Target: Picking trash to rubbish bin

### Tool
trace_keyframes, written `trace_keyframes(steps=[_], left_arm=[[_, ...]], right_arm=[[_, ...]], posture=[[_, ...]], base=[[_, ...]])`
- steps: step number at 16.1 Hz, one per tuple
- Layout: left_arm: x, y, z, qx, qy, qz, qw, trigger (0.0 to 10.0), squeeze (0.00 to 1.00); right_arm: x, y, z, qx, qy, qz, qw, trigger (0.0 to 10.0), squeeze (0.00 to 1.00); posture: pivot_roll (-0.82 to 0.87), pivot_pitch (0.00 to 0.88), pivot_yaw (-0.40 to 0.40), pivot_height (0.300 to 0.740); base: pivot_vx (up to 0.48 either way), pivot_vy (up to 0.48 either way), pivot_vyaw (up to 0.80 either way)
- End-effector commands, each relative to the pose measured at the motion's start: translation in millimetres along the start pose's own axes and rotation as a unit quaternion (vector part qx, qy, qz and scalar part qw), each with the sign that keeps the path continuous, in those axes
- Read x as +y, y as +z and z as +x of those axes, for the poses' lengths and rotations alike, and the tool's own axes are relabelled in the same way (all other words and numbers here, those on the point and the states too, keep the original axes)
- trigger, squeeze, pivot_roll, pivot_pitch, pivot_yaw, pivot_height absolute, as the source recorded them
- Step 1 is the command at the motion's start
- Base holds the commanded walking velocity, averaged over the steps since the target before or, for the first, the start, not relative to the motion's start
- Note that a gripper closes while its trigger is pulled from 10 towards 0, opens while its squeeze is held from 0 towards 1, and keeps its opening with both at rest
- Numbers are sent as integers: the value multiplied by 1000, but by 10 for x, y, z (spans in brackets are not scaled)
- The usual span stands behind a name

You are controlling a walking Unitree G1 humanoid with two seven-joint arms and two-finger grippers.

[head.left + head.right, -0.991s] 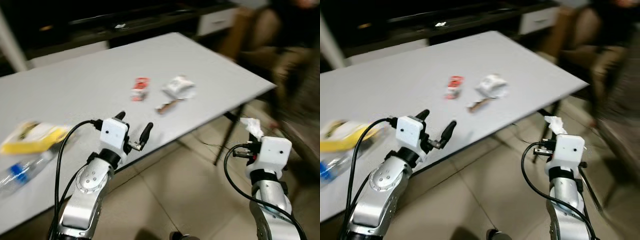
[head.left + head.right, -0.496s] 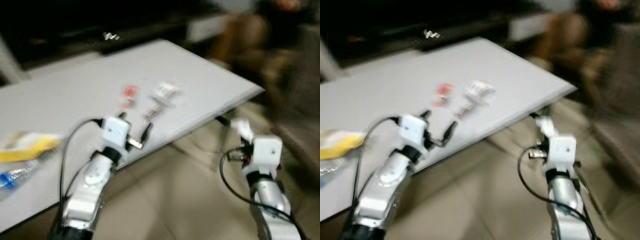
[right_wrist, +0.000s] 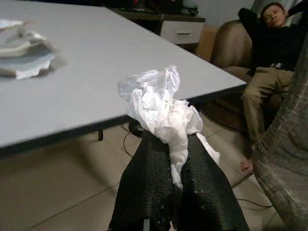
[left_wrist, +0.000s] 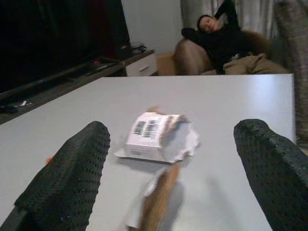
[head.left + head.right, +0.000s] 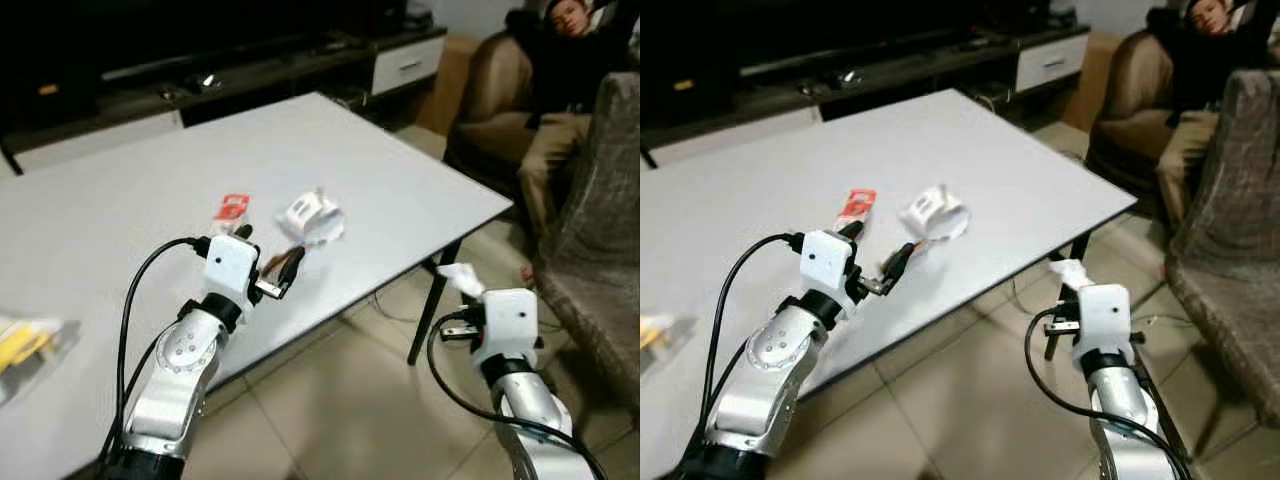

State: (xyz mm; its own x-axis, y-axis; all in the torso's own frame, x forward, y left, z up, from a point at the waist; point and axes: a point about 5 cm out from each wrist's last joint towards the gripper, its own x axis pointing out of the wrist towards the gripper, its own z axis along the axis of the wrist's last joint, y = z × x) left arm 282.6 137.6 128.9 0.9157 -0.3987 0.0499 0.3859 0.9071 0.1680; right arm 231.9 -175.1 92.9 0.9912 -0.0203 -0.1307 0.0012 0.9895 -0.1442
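Note:
My right gripper (image 3: 175, 161) is shut on a crumpled white tissue (image 3: 161, 108), held over the tiled floor just off the table's right corner (image 5: 490, 205). The tissue (image 5: 460, 278) sticks up from the fingers. My left gripper (image 5: 270, 245) is open above the white table (image 5: 130, 180), close to its front edge. Just beyond its fingers lies a torn white wrapper with a barcode (image 4: 154, 134) and a brown scrap (image 4: 159, 192) beside it. A small red wrapper (image 5: 232, 207) lies a little to the left of them.
A yellow packet (image 5: 25, 340) lies at the table's left end. A person (image 5: 560, 40) reclines on a brown sofa at the back right. A grey fabric chair (image 5: 600, 230) stands at the right. A dark TV cabinet (image 5: 300, 55) runs behind the table.
The camera has swung, so the table and its litter sit further left and the blur is gone. The right gripper still holds the tissue; the left stays open.

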Motion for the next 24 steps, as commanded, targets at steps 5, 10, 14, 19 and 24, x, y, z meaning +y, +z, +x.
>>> trace_keyframes(steps=[5,10,14,19,24], left_arm=[[38,-80,103,19,-38,-50,998,10000,1000],[134,-120,473,25,-82,-133,987,10000,1000],[173,-192,672,68,-123,-124,982,10000,1000],[226,-519,636,188,-121,3,975,10000,0],[261,-700,542,232,-88,22,968,10000,0]], right_arm=[[-3,-35,-56,9,-18,-1,1000,10000,0],[-20,-26,-68,9,-18,-3,1000,10000,0],[-13,-22,-111,12,-13,0,1000,10000,0],[71,-44,-172,28,17,9,999,10000,0],[151,-110,-274,52,49,-3,997,10000,0]], posture=[[-58,0,47,740],[-82,0,54,740],[-99,0,63,740],[-121,0,73,740],[-129,8,75,740]], base=[[0,0,0],[0,0,0],[0,0,0],[0,0,0],[0,0,0]])
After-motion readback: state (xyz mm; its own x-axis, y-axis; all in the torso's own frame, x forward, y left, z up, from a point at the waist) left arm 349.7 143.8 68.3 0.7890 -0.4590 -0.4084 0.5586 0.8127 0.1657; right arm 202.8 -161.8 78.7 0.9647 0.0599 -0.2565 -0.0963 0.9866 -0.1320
